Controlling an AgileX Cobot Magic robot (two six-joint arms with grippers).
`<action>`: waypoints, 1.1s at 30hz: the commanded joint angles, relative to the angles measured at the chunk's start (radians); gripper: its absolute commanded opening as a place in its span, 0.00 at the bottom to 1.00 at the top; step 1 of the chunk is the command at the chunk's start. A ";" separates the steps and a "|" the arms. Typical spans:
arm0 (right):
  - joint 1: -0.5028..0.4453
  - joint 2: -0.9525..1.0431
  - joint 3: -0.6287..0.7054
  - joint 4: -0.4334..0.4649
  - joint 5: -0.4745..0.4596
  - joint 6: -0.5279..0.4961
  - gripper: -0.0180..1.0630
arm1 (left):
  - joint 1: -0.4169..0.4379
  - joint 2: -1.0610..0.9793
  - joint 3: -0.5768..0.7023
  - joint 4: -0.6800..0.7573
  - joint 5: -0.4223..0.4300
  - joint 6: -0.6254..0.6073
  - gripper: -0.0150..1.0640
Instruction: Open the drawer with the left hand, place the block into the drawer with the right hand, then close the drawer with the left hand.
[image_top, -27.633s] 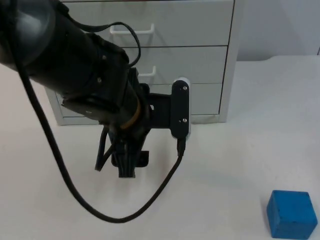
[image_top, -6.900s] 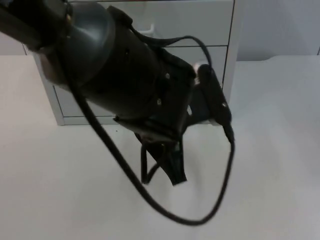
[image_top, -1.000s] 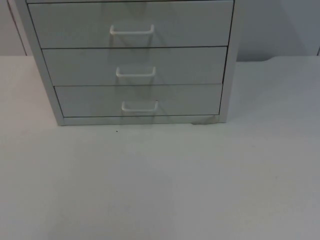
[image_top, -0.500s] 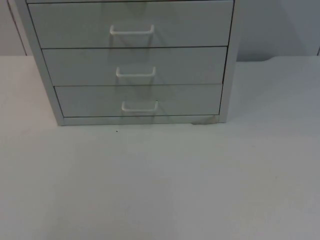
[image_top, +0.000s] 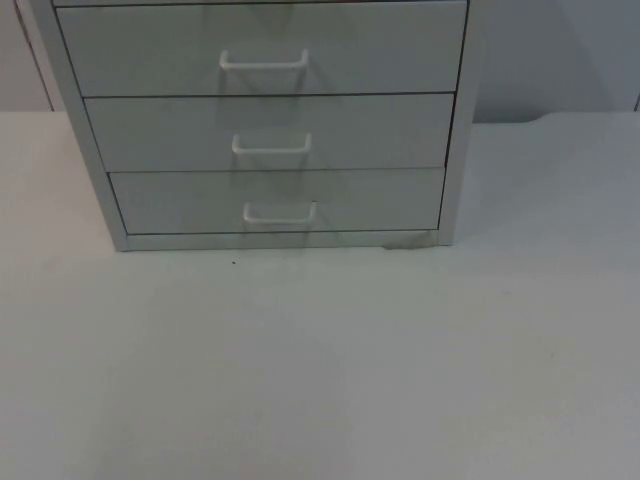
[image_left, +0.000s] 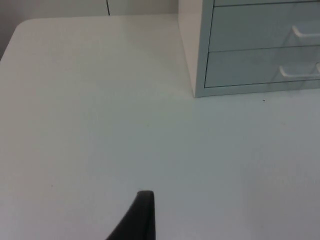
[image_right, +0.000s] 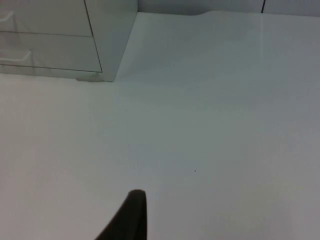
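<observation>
Grey drawer unit (image_top: 265, 130) shut, top view, three handles (image_top: 279, 213)

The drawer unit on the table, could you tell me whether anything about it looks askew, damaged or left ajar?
Nothing stands out. The drawer unit sits square on the white table, all three visible drawers are shut flush, and each handle, including the lowest handle, looks straight. The left gripper and right gripper wait over bare table on either side.

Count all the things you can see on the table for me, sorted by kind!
Drawer cabinet: 1
Drawers, all shut: 3 (top drawer, middle drawer, bottom drawer)
White handles: 3 (top handle, middle handle, bottom handle)
Black fingertips: 2 (left gripper's, right gripper's)
Total: 9
</observation>
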 joint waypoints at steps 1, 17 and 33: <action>-0.002 -0.002 0.001 -0.002 -0.014 0.000 0.99 | -0.006 -0.002 0.004 -0.010 -0.001 0.000 0.99; -0.002 -0.002 0.001 -0.002 -0.016 0.000 0.99 | -0.006 -0.002 0.004 -0.010 -0.001 0.000 0.99; -0.088 -0.002 0.001 -0.002 -0.016 0.000 0.99 | -0.006 -0.002 0.004 -0.007 -0.001 0.000 0.99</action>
